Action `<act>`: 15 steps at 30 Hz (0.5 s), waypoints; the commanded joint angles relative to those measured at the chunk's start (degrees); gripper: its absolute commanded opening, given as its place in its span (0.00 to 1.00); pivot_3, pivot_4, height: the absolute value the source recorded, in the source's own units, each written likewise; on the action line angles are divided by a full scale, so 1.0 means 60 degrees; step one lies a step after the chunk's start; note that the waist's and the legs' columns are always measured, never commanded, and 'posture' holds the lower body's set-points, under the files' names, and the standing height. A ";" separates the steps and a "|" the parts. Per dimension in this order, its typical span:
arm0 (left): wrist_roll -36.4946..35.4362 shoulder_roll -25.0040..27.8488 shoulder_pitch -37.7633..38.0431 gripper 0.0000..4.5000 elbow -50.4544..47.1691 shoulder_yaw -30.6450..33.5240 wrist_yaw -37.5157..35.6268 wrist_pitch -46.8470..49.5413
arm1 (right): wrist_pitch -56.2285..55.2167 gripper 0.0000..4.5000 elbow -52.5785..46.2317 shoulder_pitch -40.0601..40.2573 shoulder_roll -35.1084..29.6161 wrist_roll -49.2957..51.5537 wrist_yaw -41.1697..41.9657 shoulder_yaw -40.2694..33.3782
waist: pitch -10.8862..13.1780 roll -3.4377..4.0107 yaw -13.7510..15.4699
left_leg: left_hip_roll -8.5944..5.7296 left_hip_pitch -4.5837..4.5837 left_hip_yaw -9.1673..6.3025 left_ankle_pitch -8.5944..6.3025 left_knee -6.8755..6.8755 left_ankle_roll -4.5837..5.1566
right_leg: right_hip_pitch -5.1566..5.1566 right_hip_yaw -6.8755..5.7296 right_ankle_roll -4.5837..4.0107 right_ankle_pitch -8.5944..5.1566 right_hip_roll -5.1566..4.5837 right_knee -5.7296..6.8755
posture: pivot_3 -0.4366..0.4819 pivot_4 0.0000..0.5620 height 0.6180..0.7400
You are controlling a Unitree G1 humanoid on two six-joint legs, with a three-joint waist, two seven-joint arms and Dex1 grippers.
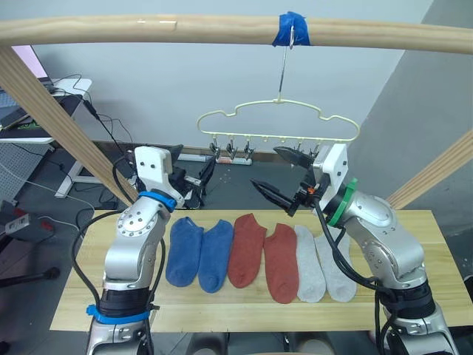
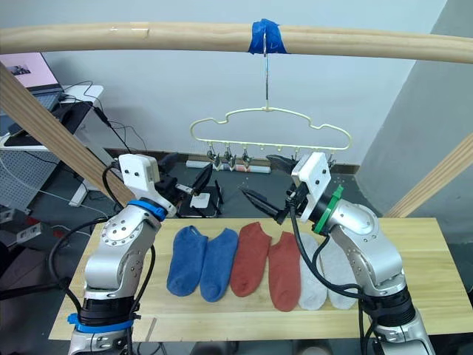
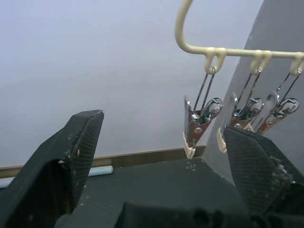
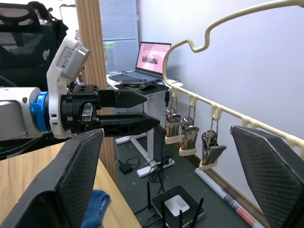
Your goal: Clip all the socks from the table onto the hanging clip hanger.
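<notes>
Six socks lie flat in a row toward the far edge of the table [image 1: 414, 296], toes toward the camera: two blue socks [image 1: 199, 254] on the left, two red socks [image 1: 264, 257] in the middle and two grey socks [image 1: 323, 264] on the right, each pair touching or slightly overlapping its neighbour. None is lifted or gripped.

Beyond the far edge of the table, the cream clip hanger [image 1: 278, 121] hangs by its long hook from a horizontal wooden pole [image 1: 148, 31], where a band of blue tape [image 1: 291, 28] wraps the pole at the hook. A row of small metal clips [image 3: 199, 119] dangles from the hanger's lower bar, all bare.

Both arms are raised above the socks. The left gripper [image 1: 198, 175] is held just left of and below the clips, its two black fingers spread wide apart and empty. The right gripper [image 1: 284, 174] is held at the right end of the clip row, its fingers likewise wide apart and holding nothing; one finger reaches up near the clips.

Slanted wooden poles [image 1: 52, 118] frame the scene at left and right. A laptop [image 4: 153, 58] glows on a desk far to the left, with cables on the dark floor.
</notes>
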 commanded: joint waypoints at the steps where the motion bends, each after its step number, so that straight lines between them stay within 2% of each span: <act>1: 0.0027 -0.0060 -0.0278 0.81 0.0021 0.0010 -0.0081 -0.0368 | -0.0157 1.00 -0.0275 -0.0113 0.0063 0.0000 -0.0033 -0.0026 | 0.0000 0.0000 -0.0009 | 0.0000 0.0000 0.0001 0.0000 0.0002 0.0000 | 0.0000 0.0001 0.0000 0.0000 0.0000 0.0003 | 0.39 0.36 1.00; 2: 0.0037 -0.0084 -0.0342 0.76 0.0106 -0.0024 -0.0084 -0.0376 | -0.0112 1.00 -0.0328 -0.0116 0.0065 -0.0002 -0.0079 -0.0034 | 0.0000 0.0000 -0.0012 | 0.0000 0.0000 0.0001 0.0000 0.0003 0.0000 | 0.0000 0.0001 0.0000 0.0000 0.0000 0.0004 | 0.38 0.37 1.00; 15: 0.0243 -0.0182 -0.0844 0.76 0.0819 -0.0248 -0.0228 -0.0710 | 0.0264 1.00 -0.0671 -0.0342 0.0076 0.0033 -0.0407 -0.0015 | 0.0000 0.0000 -0.0047 | -0.0001 0.0000 0.0002 0.0000 0.0023 0.0000 | -0.0001 0.0002 0.0000 0.0000 0.0000 0.0022 | 0.36 0.37 1.00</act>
